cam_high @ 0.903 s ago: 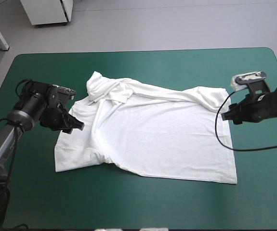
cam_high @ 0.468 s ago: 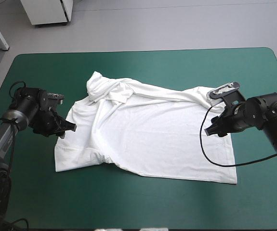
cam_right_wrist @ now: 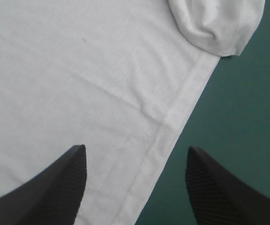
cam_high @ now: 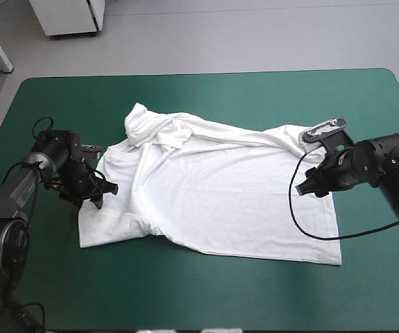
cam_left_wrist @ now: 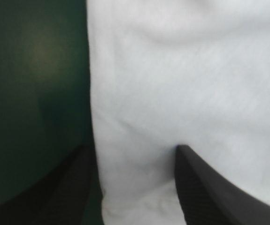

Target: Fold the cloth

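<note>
Found T-shirt (cam_high: 213,194) spread mostly flat mid-cover (cam_high: 255,90), far edge bunched, saw left gripper (cam_high: 100,191) parted astride its left edge, perhaps touching, right gripper (cam_high: 303,189) parted over right hem, 2 fingers apart.

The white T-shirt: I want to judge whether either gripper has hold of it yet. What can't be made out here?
Left wrist view: blurred, so whether the open left gripper touches the white short-sleeved T-shirt is unclear.
High view: the bunched far edge hides what lies under its folds.
Right wrist view: the open right gripper straddles the hem; the rest of the cloth is cut off.
</note>
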Controlling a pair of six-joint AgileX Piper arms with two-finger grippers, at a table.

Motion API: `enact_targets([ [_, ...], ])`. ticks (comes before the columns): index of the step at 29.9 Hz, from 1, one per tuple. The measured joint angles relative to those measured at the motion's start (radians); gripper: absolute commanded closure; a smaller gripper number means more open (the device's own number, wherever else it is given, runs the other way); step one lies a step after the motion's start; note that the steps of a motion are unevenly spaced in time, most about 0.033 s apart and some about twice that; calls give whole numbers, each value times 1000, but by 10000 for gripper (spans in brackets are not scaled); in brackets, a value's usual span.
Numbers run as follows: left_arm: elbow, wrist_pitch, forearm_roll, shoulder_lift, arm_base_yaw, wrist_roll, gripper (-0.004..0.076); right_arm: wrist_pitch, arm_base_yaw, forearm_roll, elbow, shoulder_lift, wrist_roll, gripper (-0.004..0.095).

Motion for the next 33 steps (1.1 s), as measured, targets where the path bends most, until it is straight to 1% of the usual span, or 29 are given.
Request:
enact_targets([
  [1, -2, 0, -2, 2, 0, 2, 348, 0, 0, 0, 0, 0, 0, 327],
  [3, -4, 2, -13, 6, 2, 10, 453, 0, 0, -5, 0, 0, 0, 327],
  [6, -9, 9, -45, 12, 3, 17, 738, 0, 0, -13, 0, 0, 0, 331],
  [7, -10, 14, -59, 13, 3, 17, 726, 0, 0, -14, 0, 0, 0, 331],
  [13, -11, 13, -93, 14, 11, -2, 733, 0, 0, -16, 0, 0, 0, 331],
  [16, -20, 5, -97, 18, 45, -47, 733, 0, 0, -16, 0, 0, 1, 331],
  [19, -58, -14, -36, 35, 102, -89, 733, 0, 0, -16, 0, 0, 3, 331],
  [23, -155, -22, 64, 48, 180, -124, 733, -6, 7, -16, 0, 0, 4, 331],
  [28, -368, -21, 115, 76, 274, -141, 733, -23, 51, -16, 0, 0, 4, 331],
  [33, -574, -21, 123, 163, 341, -143, 733, -24, 104, -17, 0, 0, 4, 331],
])
